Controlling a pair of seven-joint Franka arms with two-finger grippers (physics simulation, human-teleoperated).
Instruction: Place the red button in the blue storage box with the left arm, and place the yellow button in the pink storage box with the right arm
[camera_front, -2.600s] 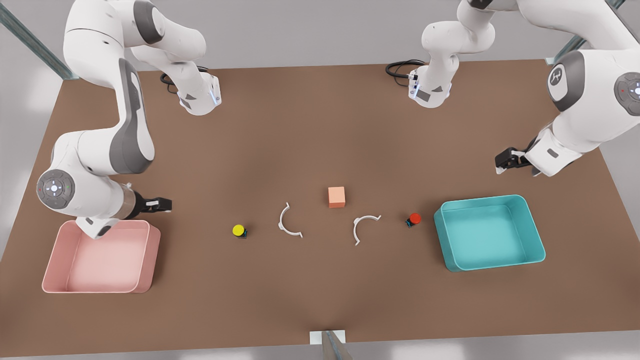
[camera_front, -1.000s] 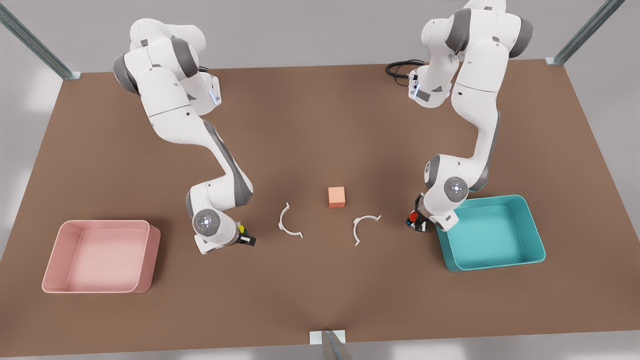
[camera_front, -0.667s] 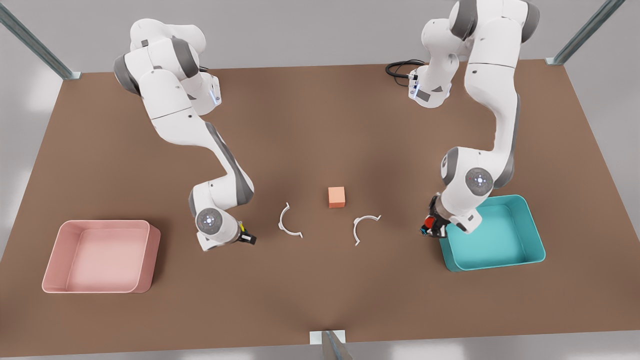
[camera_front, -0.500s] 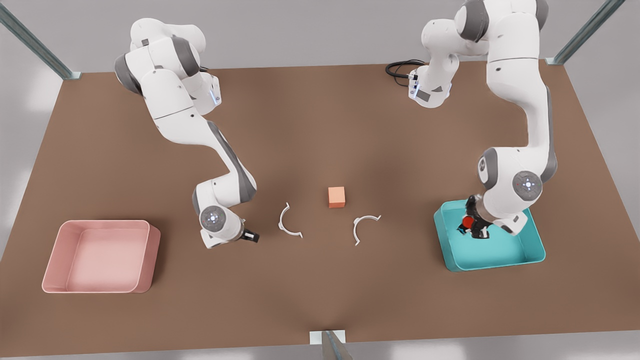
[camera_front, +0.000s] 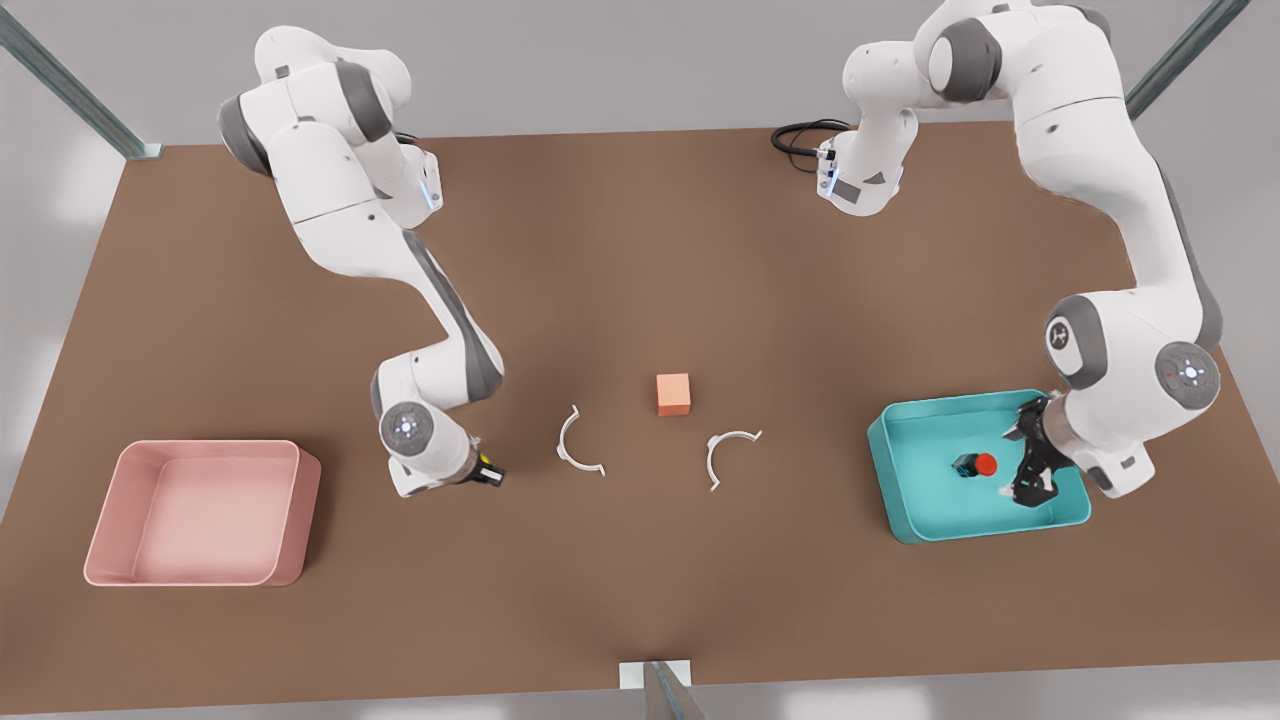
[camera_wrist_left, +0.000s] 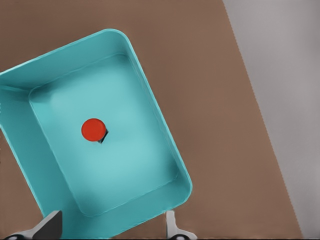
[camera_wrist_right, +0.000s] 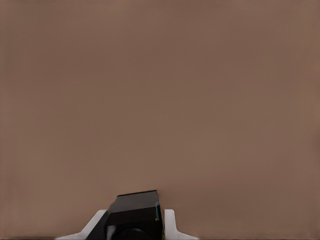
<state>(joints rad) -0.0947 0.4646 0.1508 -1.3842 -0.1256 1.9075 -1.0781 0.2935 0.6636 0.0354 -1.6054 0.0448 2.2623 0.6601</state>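
Observation:
The red button (camera_front: 985, 463) lies on the floor of the blue storage box (camera_front: 884, 480), free of any grip. My left gripper (camera_front: 1026, 463) hangs open over the box, just to the front view's right of the button. In the left wrist view the red button (camera_wrist_left: 93, 129) sits inside the blue storage box (camera_wrist_left: 168, 145), ahead of my open left gripper (camera_wrist_left: 110, 227). My right gripper (camera_front: 486, 472) is low over the table and shut on the yellow button (camera_front: 485, 464). The yellow button's black base (camera_wrist_right: 135, 215) sits between the fingers. The pink storage box (camera_front: 305, 510) stands to the front view's left.
An orange cube (camera_front: 673, 393) rests mid-table. Two white curved pieces (camera_front: 578, 446) (camera_front: 729, 452) lie between the arms. A black cable (camera_front: 800, 135) coils at the back edge. Bare table lies between the right gripper and the pink box.
The left gripper carried the red button off the table into the blue box, opened and drew off to the front view's right. The right gripper closed on the yellow button and edged slightly left.

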